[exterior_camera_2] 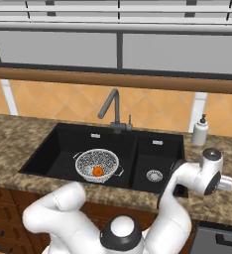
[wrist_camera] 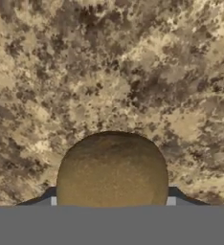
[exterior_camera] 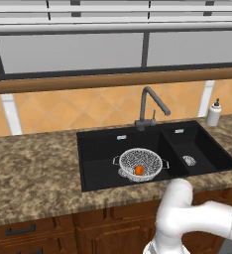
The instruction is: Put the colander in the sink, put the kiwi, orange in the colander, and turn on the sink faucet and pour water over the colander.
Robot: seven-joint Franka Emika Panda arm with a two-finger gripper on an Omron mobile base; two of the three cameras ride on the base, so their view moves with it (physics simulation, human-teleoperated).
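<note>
The kiwi, a dull brown round fruit, lies on the speckled granite counter. My gripper points down over it, with a fingertip pressed to each side of it. The silver mesh colander stands in the wide basin of the black sink. The orange rests inside the colander. The dark faucet rises behind the basins, and no water runs from it. My arm's wrist reaches over the counter right of the sink.
A white soap dispenser stands at the back right of the counter. The narrower basin lies between the colander and my hand. A tiled wall and window close off the back.
</note>
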